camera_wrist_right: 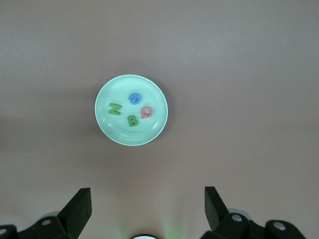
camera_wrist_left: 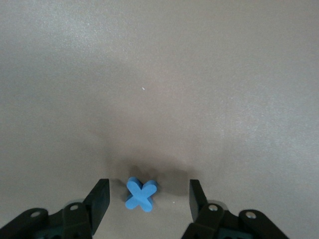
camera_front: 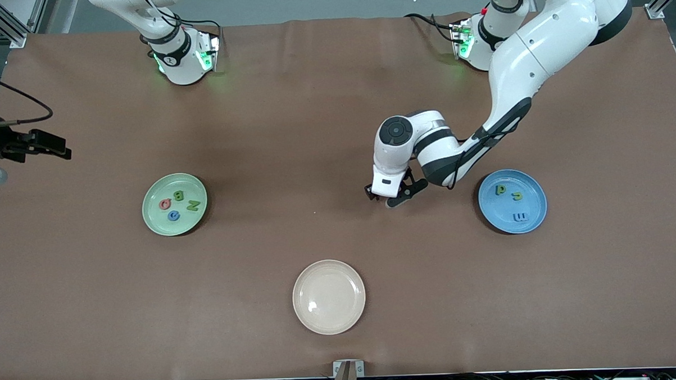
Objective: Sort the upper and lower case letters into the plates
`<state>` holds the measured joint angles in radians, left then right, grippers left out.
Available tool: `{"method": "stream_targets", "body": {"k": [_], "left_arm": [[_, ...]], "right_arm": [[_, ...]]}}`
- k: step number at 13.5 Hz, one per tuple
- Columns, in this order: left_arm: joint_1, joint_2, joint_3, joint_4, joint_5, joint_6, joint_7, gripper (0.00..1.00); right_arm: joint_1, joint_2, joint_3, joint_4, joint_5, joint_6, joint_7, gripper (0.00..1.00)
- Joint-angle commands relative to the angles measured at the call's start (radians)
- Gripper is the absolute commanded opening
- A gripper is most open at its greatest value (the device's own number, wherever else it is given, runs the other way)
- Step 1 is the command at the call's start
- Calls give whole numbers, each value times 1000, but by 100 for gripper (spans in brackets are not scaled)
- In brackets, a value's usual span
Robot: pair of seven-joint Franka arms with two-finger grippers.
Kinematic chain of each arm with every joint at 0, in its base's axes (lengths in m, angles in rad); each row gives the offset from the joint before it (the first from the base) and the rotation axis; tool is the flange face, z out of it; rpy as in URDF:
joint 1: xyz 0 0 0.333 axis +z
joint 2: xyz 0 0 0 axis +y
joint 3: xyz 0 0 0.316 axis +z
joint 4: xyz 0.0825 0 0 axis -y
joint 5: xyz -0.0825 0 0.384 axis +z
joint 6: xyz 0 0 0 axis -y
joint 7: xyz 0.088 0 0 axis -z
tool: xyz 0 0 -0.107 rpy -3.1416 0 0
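A: How are the arms posed?

B: The left arm comes in from its base, elbow bent, wrist turned straight down. The left claw (camera_front: 384,198) sits low over the bare brown worktop (camera_front: 290,101), between the pale green plate (camera_front: 157,217) and the sky blue plate (camera_front: 533,214), closer to the blue one. Its fingers (camera_wrist_left: 99,201) stand apart on either side of a small blue X letter (camera_wrist_left: 141,194), not touching it.

A: And the other arm?

B: It is moving. The right claw (camera_wrist_right: 147,205) hangs high over the worktop with its fingers spread wide, nothing between them, looking down on the green plate.

A: How does the X lie?

B: Flat on the worktop, its strokes crossing diagonally to the line between the fingers. Neither stroke is clearly longer.

A: What is in the plates?

B: The green plate holds four letters lying flat: a green B (camera_front: 178,195), a green N (camera_front: 193,206), a pink letter (camera_front: 165,204) and a blue one (camera_front: 173,216). The blue plate holds a green p (camera_front: 501,190), another small green letter (camera_front: 517,195) and a blue m (camera_front: 520,217). A cream plate (camera_front: 308,315) lies nearer the front camera than the green plate.

A: The surroundings?

B: A plain brown covering on the worktop, metal framing at the corners.
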<state>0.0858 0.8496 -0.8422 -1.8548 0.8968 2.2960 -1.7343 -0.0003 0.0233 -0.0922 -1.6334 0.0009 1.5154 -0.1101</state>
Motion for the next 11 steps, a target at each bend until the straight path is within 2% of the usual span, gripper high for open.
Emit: {"method": "stream_targets", "body": {"k": [1, 5, 11], "left_arm": [[-12, 13, 8, 14, -15, 10, -8, 64], [-11, 20, 8, 9, -15, 10, -8, 56], [-11, 19, 8, 6, -15, 10, -2, 26]], "right_arm": [[3, -86, 0, -88, 5, 19, 17, 100], [6, -94, 0, -88, 4, 17, 17, 100], [8, -115, 2, -86, 2, 12, 15, 100]]}}
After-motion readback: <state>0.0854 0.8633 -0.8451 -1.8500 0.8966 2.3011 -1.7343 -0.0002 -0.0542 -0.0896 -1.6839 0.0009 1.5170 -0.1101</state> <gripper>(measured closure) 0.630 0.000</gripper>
